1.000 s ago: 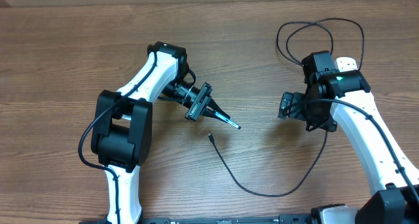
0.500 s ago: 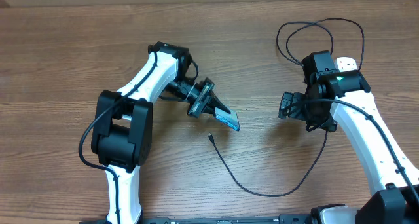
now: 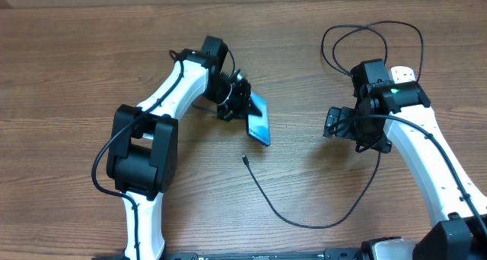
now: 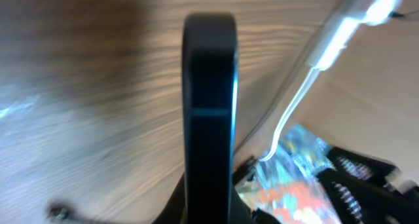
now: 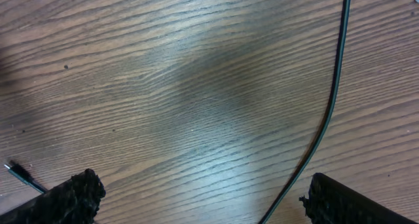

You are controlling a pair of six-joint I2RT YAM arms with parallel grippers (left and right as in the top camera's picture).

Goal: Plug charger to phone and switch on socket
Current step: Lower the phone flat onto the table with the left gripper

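Now: your left gripper (image 3: 245, 110) clamps phone (image 3: 259, 125), swung from edge-on to screen-up at centre frame. Right gripper (image 3: 332, 123) gapes wide, empty. Charger (image 3: 245, 160) tip lies just below phone, unplugged; you fetch it next.

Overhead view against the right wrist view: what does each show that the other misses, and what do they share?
Overhead only: the left fingers shut on the phone, which is held tilted with its blue screen showing. Right wrist only: the right fingers up close, wide apart with only table and charger cable between them. Both: the charger lying on the wood, its connector tip loose and plugged into nothing.
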